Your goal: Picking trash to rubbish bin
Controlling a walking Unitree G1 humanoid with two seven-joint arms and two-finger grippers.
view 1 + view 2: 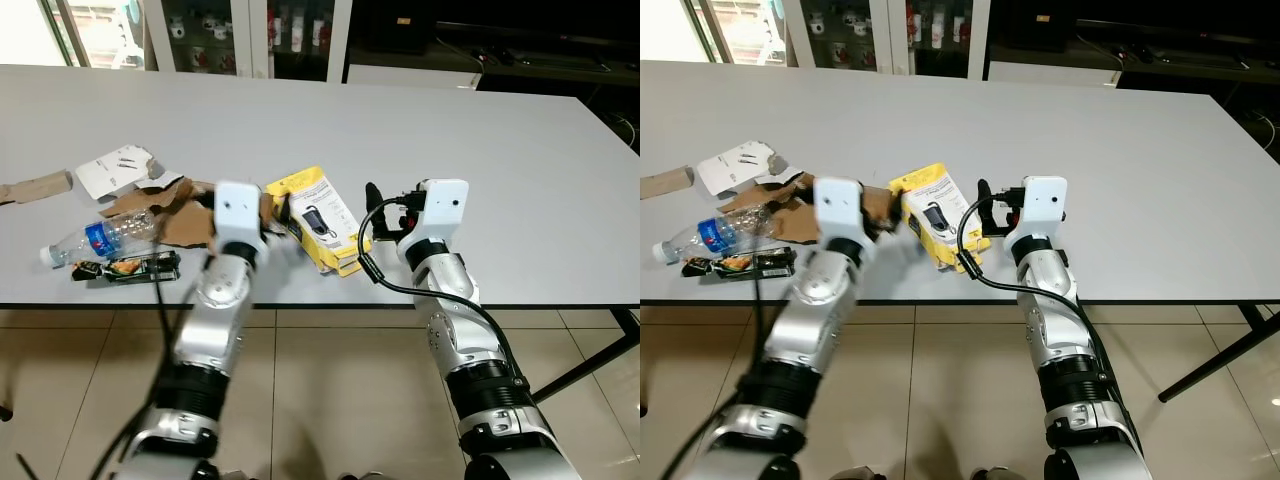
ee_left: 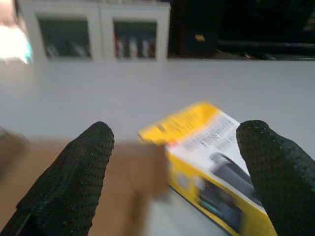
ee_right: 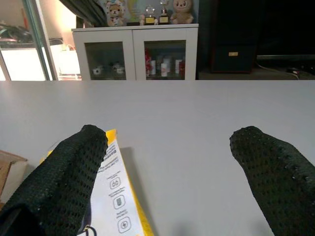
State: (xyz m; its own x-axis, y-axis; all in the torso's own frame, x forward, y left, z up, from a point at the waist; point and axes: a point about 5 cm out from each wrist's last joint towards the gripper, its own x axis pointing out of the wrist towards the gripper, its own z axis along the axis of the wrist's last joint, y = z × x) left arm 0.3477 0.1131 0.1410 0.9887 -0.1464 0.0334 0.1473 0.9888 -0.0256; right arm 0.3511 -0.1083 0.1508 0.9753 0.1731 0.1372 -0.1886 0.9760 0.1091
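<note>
Left gripper [image 2: 172,167]: we have its fingers [image 2: 69,182] spread wide apart, low over the near edge of the worktop [image 1: 480,130], aimed at the near-left corner of the yellow package [image 1: 318,218] and the torn cardboard [image 1: 165,212] beside it.
Right gripper [image 3: 172,172]: our fingers on this side [image 3: 266,162] also stand wide apart, holding nothing, just right of the package, one finger next to its right edge.
Step in hand: we judge it to be closing in on the yellow package, the piece of trash nearest both grippers.
How to do it well: we should pick one gripper and line its fingers across the package's narrow width, not its length. We should come in low so one finger slides beside each long edge, then close firmly, since the flat carton may slip or tip. The other arm should stay clear of it.
Yellow package: flat retail box, yellow border, white panel with small print and a dark product picture; it lies flat and skewed near the front edge, between the two grippers.
Other trash: brown cardboard scraps, a clear plastic bottle [image 1: 98,238] with a blue label lying on its side, a dark snack wrapper [image 1: 128,267] and a white torn card [image 1: 112,170], all to the left.
Rubbish bin: we cannot tell where it is.
Far side: white glass-fronted cabinets [image 3: 135,54] beyond the worktop.
</note>
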